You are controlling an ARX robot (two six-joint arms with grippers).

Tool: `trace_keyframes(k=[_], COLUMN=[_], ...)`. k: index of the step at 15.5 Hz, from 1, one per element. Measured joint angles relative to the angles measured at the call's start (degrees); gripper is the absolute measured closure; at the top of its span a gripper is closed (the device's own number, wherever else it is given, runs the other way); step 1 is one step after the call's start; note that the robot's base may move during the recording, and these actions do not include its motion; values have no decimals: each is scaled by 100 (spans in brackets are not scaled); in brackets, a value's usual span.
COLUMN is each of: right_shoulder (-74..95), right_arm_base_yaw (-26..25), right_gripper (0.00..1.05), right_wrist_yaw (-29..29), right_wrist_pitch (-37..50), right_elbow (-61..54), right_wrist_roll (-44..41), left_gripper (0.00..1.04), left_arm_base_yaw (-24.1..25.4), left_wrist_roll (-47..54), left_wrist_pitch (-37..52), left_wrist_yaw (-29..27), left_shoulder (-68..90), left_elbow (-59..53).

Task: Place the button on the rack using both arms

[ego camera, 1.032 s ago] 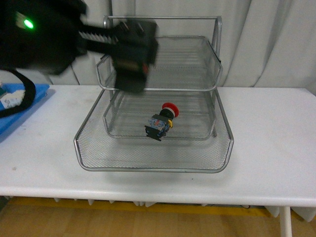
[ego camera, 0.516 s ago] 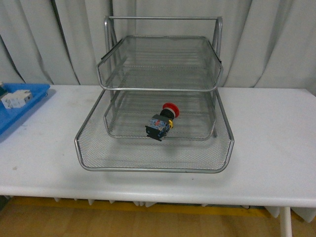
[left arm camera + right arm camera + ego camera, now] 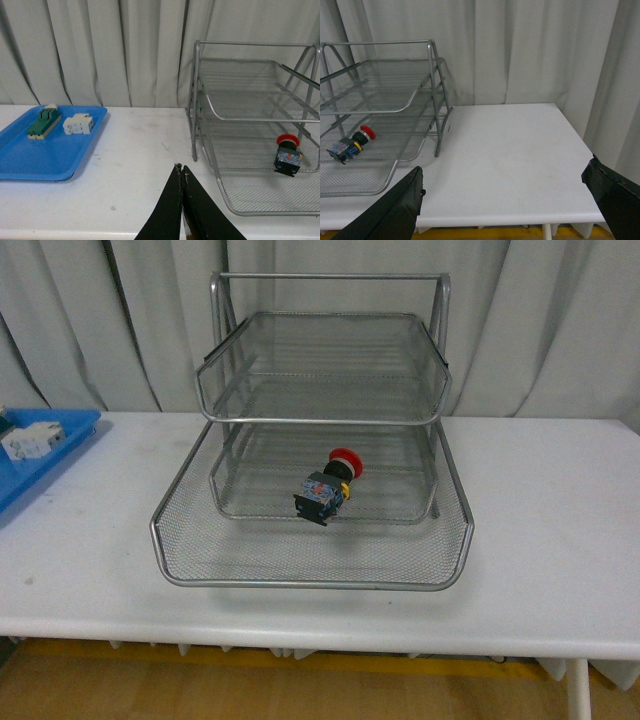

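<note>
The button (image 3: 328,483), red cap on a dark body with blue and yellow bits, lies on its side in the lowest tier of the silver wire-mesh rack (image 3: 310,583). Neither arm shows in the front view. In the left wrist view my left gripper (image 3: 180,167) is shut and empty over the bare white table, short of the rack (image 3: 195,100) and well apart from the button (image 3: 288,156). In the right wrist view my right gripper (image 3: 504,172) stands wide open with nothing between its fingers. It is beside the rack (image 3: 434,90), and the button (image 3: 350,142) is far off.
A flat blue tray (image 3: 50,155) lies left of the rack, holding a green-and-cream switch block (image 3: 44,121) and a white block (image 3: 77,124). Grey curtains hang behind the table. The table's front edge (image 3: 320,645) runs close below the rack.
A second ago my left arm hung over the rack's upper left in the front view. It has since drawn back out of that view. The button has not moved.
</note>
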Motion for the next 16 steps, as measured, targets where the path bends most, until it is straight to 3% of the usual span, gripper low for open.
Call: trace_keyframes(k=[11,12,13,16], right_shoulder=[0,0,0,0], right_arm_base_yaw=[0,0,0,0], right_gripper=[7,7,7,7], right_wrist_yaw=[0,0,0,0], right_wrist_pitch=[0,0,2,0], right_elbow=[0,0,0,0], right_wrist_roll=[0,0,0,-2], left_gripper=[103,103,103,103], left_arm_base_yaw=[0,0,0,2], left_wrist_roll=[-2,-2,-2,-2], left_wrist_pitch=[-728,-841,-1762,-1792], left_wrist_yaw=[0,2,9,-4], left_shoulder=[-1154,-1237,-1871,-2118], left_elbow=[-308,-308,-304,-306])
